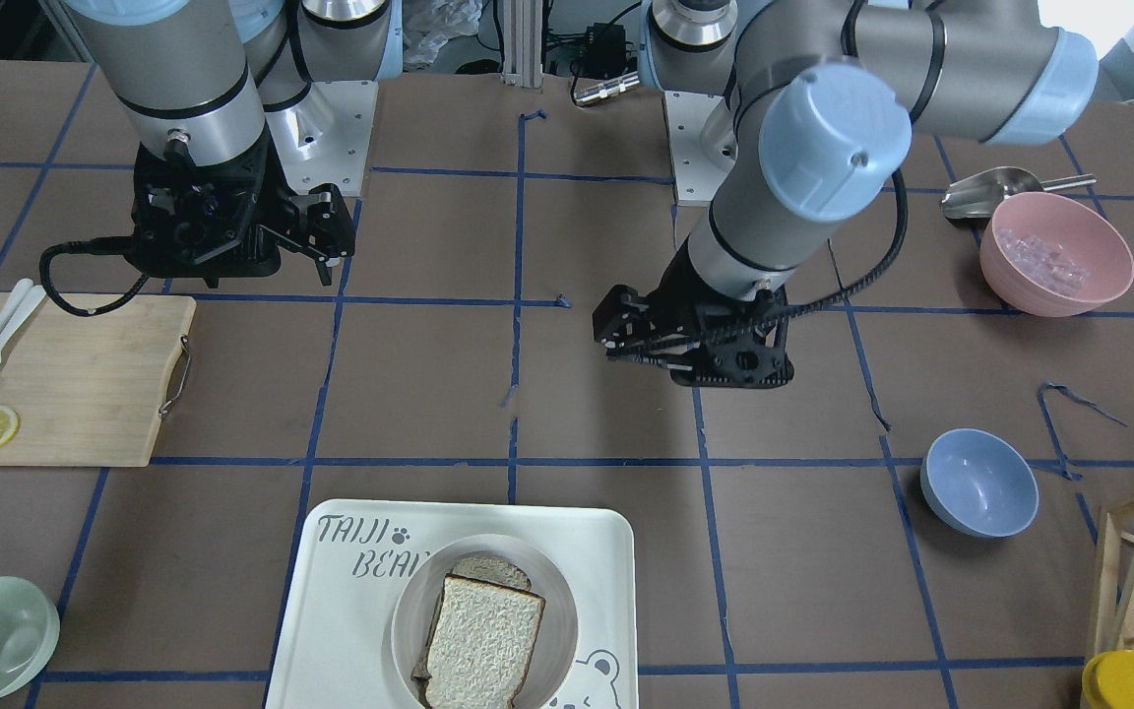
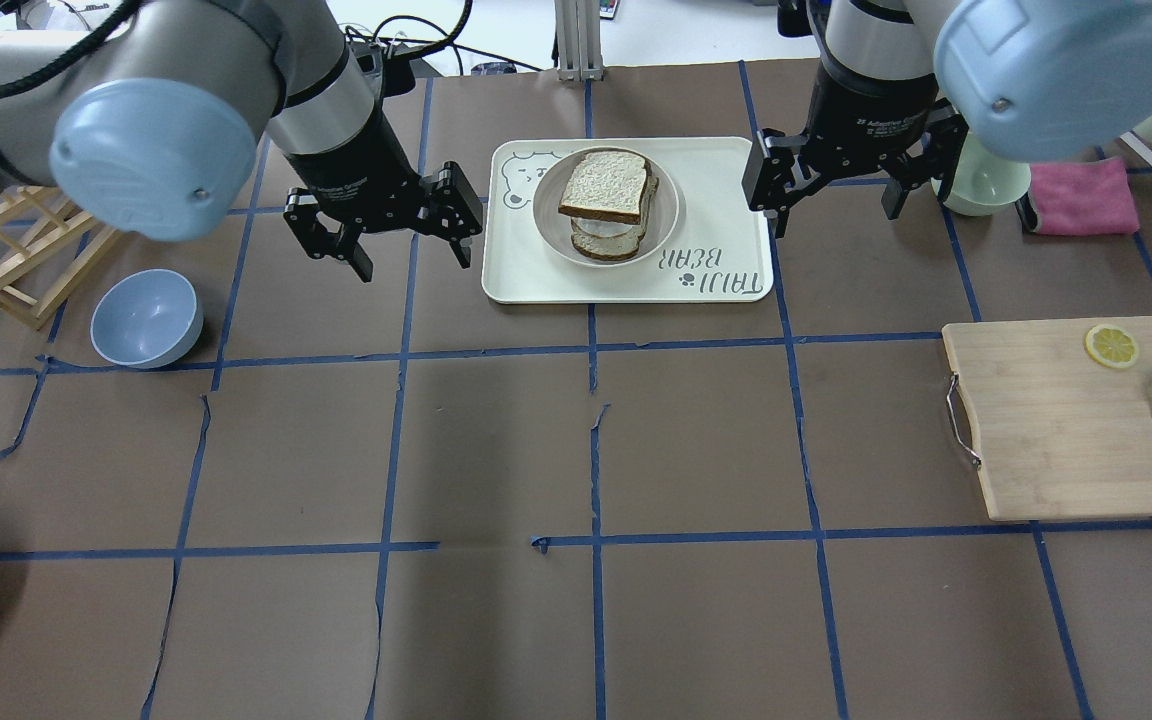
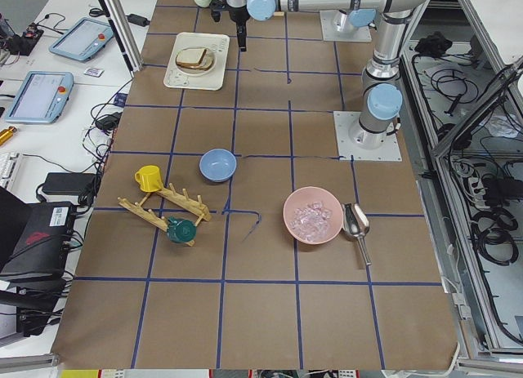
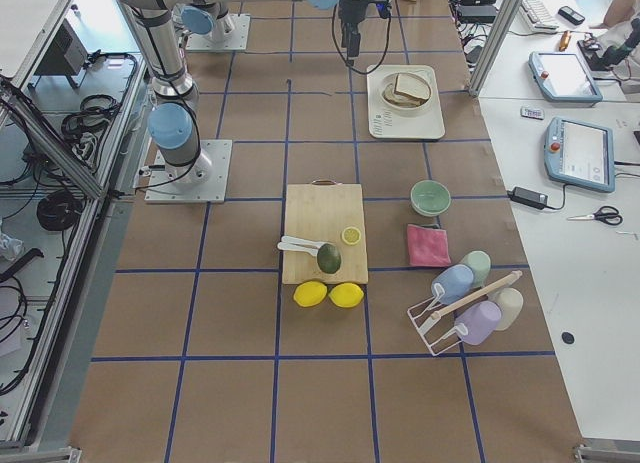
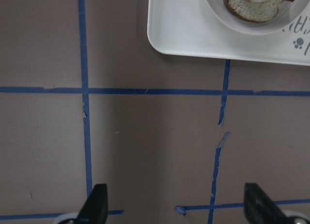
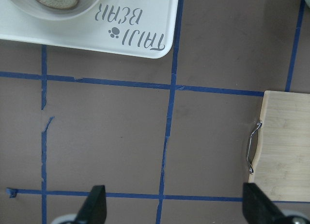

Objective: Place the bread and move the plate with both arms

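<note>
The plain bread [image 2: 604, 186] lies on top of a stack on the round plate [image 2: 546, 212]. A second slice with white egg showing sits under it. The plate stands on the "TAIJI BEAR" tray [image 2: 726, 180]. In the front-facing view the bread [image 1: 483, 640] and plate [image 1: 555, 620] are at the bottom centre. My left gripper [image 2: 414, 262] is open and empty, just left of the tray. My right gripper [image 2: 833, 220] is open and empty, just right of the tray. The left wrist view shows open fingers [image 5: 97, 204] above bare table, with the tray corner [image 5: 189, 35] ahead.
A pale green bowl [image 2: 986, 180] and a pink cloth [image 2: 1081, 195] lie right of my right gripper. A cutting board [image 2: 1056, 430] with a lemon slice is at the right. A blue bowl [image 2: 146, 318] and a wooden rack [image 2: 16, 250] are at the left.
</note>
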`<state>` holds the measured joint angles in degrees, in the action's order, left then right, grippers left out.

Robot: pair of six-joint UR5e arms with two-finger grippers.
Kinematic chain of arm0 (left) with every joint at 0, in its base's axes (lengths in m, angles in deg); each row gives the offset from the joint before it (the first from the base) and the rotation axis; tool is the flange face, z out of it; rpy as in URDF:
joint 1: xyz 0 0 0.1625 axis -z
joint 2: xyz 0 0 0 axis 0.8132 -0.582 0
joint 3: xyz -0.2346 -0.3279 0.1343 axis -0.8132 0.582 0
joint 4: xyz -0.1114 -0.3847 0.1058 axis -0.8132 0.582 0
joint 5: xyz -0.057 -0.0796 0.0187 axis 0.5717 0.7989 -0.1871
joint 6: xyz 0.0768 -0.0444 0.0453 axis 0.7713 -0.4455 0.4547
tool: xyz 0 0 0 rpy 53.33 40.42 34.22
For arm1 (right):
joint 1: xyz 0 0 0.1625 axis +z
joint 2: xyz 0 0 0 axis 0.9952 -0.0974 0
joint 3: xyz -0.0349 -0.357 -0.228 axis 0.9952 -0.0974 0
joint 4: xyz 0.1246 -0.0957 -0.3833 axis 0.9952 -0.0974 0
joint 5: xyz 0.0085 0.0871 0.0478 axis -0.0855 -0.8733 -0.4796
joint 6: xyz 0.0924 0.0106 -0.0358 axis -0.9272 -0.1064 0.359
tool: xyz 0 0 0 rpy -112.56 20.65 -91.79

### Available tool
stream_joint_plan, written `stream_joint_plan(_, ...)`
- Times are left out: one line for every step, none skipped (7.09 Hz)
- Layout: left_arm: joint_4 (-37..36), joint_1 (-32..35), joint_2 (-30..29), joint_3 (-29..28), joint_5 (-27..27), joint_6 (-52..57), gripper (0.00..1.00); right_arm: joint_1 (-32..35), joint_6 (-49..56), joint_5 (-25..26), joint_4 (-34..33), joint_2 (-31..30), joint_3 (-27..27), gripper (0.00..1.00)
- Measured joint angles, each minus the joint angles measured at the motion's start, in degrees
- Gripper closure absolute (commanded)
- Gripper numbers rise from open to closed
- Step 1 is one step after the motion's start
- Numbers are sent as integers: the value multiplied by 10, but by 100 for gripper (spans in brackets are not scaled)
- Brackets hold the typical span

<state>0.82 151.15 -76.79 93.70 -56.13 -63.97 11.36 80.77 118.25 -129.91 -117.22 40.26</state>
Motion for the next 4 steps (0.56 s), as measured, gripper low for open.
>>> stream_joint_plan(5,2,31,6,-10,-2,0,0,-1,1,1,0,0,0)
stream_joint_plan(8,3,49,4,-17,-2,0,0,-1,1,0,0,0,0)
stream_joint_plan(12,3,55,-1,-27,0,0,0,0,3,-1,0,0,0)
stream_joint_plan(29,3,51,-14,-47,1,0,0,3,6,0,-1,-1,0)
